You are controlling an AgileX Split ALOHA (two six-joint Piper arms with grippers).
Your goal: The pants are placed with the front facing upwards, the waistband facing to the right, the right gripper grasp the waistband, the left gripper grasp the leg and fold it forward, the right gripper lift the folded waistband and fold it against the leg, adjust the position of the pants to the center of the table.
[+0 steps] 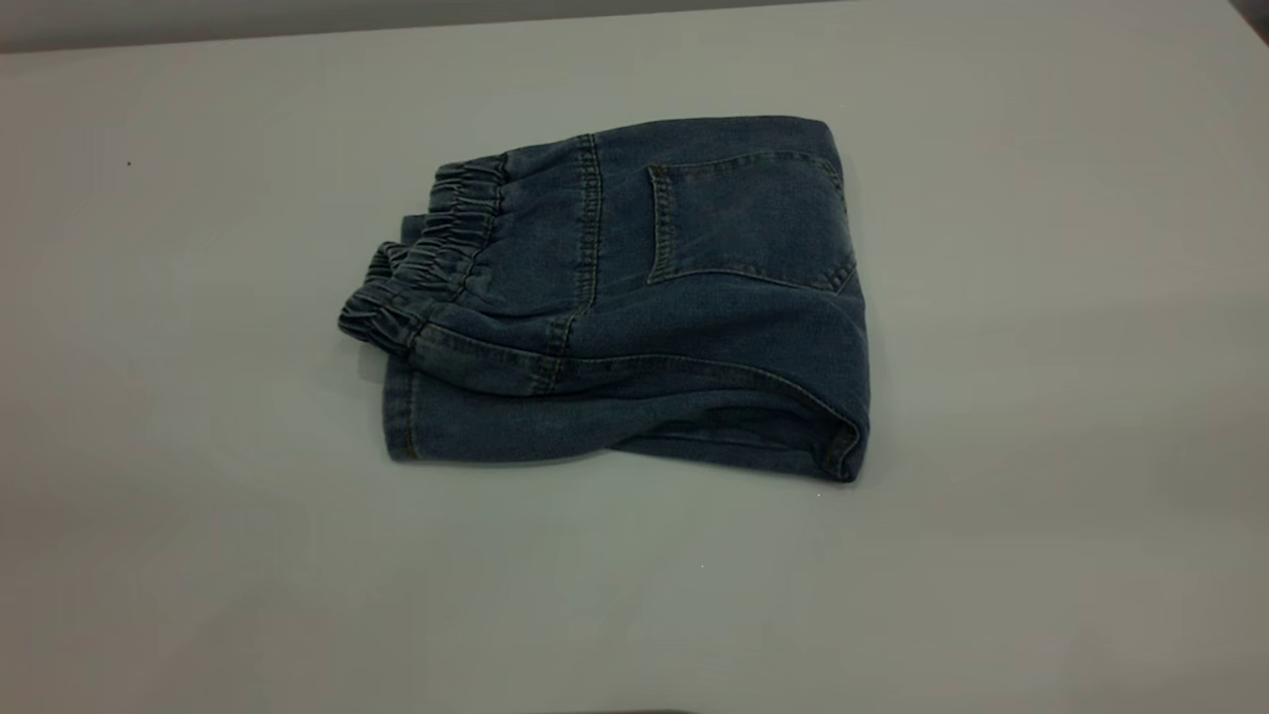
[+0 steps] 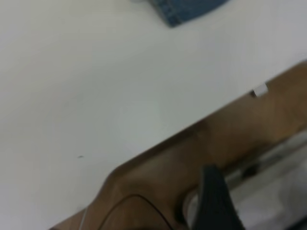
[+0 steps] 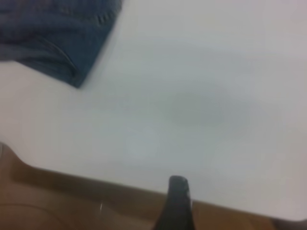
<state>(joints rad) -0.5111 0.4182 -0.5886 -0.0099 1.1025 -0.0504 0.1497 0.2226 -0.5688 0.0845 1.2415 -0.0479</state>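
The blue denim pants [image 1: 634, 307] lie folded into a compact bundle near the middle of the white table [image 1: 1041, 516]. A patch back pocket [image 1: 744, 218] faces up. The ruffled waistband [image 1: 426, 258] lies at the bundle's left end, on top of a hemmed leg layer [image 1: 406, 426]. Neither gripper appears in the exterior view. The left gripper [image 2: 218, 201] hangs off the table beyond its brown edge, far from a pants corner [image 2: 187, 9]. The right gripper [image 3: 178, 201] sits at the table's edge, well apart from the pants [image 3: 53, 38].
A brown wooden border [image 2: 192, 158] runs along the table edge in the left wrist view. A similar border [image 3: 72, 196] shows in the right wrist view. A small dark speck [image 1: 128, 164] marks the tabletop at far left. Bare tabletop surrounds the pants on all sides.
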